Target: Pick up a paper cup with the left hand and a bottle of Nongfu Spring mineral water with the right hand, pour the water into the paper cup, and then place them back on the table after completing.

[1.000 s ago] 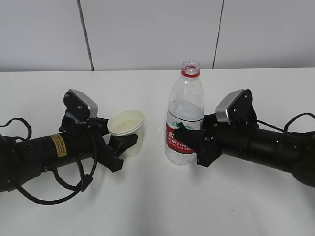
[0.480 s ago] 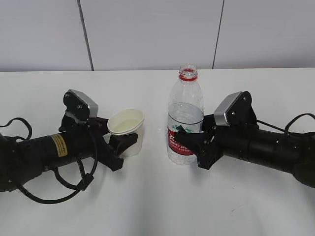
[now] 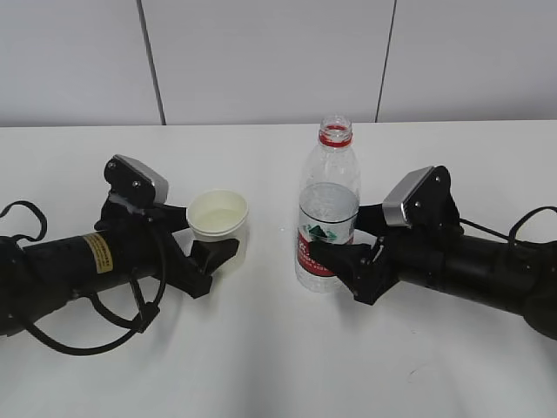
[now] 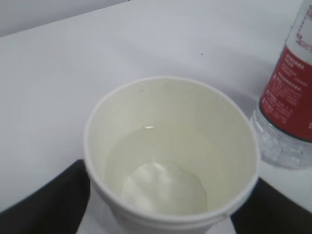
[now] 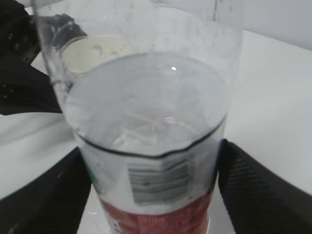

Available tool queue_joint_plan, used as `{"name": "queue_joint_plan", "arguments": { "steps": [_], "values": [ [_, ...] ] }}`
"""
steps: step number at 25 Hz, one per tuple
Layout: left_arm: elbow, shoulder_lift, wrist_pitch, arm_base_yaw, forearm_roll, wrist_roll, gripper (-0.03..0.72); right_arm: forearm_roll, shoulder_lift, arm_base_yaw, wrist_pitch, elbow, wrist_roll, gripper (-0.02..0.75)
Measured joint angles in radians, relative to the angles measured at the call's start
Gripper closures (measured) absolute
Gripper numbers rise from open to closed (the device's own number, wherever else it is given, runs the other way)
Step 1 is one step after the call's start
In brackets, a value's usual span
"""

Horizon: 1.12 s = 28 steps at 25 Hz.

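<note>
A wide, plain white table (image 3: 278,366) fills the lower part of the scene, and behind it runs a pale grey wall (image 3: 261,61) split by thin dark vertical seams. On the left of the table, a black robot arm with a yellow label lies low, and its left hand (image 3: 211,248) is closed around a white paper cup (image 3: 218,218). The cup stands upright and holds a shallow pool of clear water (image 4: 165,170); black fingers (image 4: 44,200) press against it on either side. Near it on the right, apart from the cup, stands an upright, uncapped plastic water bottle (image 3: 329,209) with a red neck ring and a red label. It is about half full. The right hand (image 3: 344,252), on a black arm with a grey-white plate, grips the bottle at its label. Black cables loop over the table beside both arms.
</note>
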Motion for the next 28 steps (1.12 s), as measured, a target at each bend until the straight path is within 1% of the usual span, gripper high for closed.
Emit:
{"name": "queue_joint_plan", "arguments": {
  "steps": [3, 6, 10, 13, 16, 19, 28],
  "values": [
    [0.031, -0.038, 0.038, 0.0, -0.005, 0.0, 0.157, 0.019, -0.001, 0.0, 0.0, 0.032, 0.0, 0.138],
    [0.064, -0.069, 0.05, 0.0, -0.005, 0.0, 0.157, 0.061, -0.002, 0.0, -0.005, 0.075, -0.019, 0.137],
    [0.095, -0.1, 0.12, 0.0, -0.016, 0.0, 0.157, 0.169, -0.003, 0.0, -0.049, 0.152, -0.09, 0.137],
    [0.11, -0.118, 0.181, 0.0, -0.056, 0.0, 0.157, 0.32, -0.009, 0.0, -0.062, 0.227, -0.173, 0.138],
    [0.112, -0.132, 0.193, 0.001, -0.106, 0.0, 0.157, 0.536, -0.013, 0.0, -0.064, 0.283, -0.202, 0.139],
    [0.112, -0.134, 0.199, 0.02, -0.136, 0.001, 0.157, 0.689, -0.034, 0.0, -0.064, 0.311, -0.208, 0.142],
    [0.113, -0.144, 0.24, 0.144, -0.179, 0.019, 0.157, 0.933, -0.061, 0.0, -0.068, 0.314, -0.208, 0.143]
  ]
}}
